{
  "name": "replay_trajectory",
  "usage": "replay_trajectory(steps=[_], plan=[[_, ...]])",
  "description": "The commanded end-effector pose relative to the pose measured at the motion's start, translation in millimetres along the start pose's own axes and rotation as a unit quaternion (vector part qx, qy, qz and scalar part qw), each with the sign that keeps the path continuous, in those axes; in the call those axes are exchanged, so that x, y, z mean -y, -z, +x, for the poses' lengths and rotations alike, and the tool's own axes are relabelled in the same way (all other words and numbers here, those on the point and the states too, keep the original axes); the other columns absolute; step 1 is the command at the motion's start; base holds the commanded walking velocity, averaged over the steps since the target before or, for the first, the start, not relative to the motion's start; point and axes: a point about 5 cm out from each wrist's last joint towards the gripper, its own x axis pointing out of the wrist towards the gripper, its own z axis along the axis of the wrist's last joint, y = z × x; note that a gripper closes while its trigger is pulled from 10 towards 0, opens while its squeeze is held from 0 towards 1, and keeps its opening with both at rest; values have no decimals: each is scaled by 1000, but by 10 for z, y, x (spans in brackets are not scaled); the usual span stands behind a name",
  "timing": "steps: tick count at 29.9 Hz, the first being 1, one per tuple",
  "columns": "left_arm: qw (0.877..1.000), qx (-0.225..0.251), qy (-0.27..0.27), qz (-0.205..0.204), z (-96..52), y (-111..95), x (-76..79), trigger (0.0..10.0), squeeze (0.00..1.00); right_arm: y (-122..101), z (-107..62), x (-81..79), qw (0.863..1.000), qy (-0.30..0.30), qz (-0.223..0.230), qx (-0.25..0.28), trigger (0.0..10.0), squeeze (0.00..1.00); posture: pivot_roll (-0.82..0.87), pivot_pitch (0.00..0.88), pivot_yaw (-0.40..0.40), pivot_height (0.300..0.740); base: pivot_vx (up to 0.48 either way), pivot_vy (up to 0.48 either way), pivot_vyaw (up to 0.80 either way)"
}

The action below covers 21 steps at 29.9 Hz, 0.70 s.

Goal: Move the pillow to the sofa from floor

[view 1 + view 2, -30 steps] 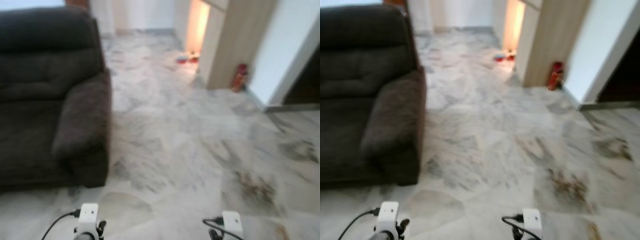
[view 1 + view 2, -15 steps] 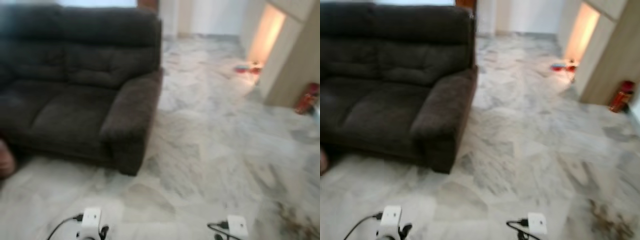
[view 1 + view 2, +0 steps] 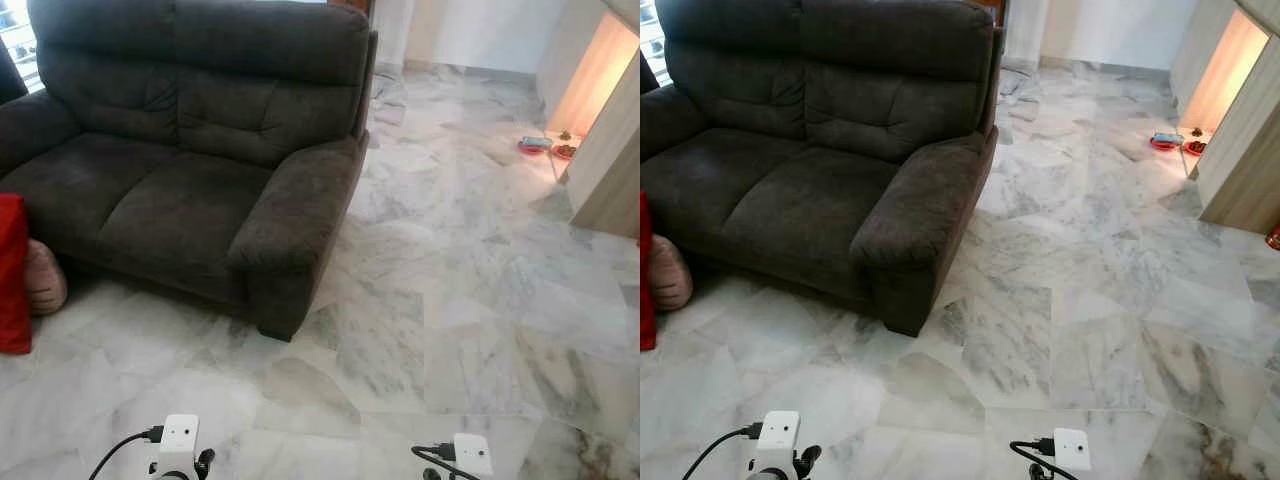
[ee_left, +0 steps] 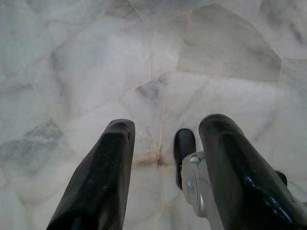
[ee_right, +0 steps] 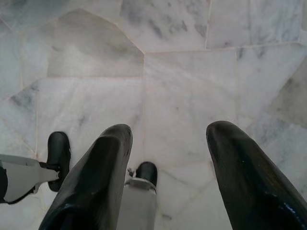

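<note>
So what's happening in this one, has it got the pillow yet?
Not yet. The robot faces the dark sofa, and nothing is held: the left gripper and right gripper both hang low over the marble floor with jaws open. A pinkish pillow lies on the floor by the sofa's front, at the robot's far left, beside something red. The sofa seat is bare.

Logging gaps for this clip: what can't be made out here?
- Pillow: head views, cut by the left edge; a red item covers part.
- Sofa: left end out of frame.
- Items far across the floor: too small to identify.
- Both pincers: open over bare floor in the wrist views.
</note>
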Motion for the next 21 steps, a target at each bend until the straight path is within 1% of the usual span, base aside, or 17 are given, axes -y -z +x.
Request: replay_trajectory(steps=[1,21], plan=[[1000,-13,-8,-7,-2,27,-23,10000,0,-19,4,-1,1000,-1,6,3,10000,0,121,4,-57,740,0,251,0],[1000,-16,-5,-19,-1,33,-23,10000,0,-23,5,-7,1000,-3,9,3,10000,0,121,19,-54,740,0,288,0]])
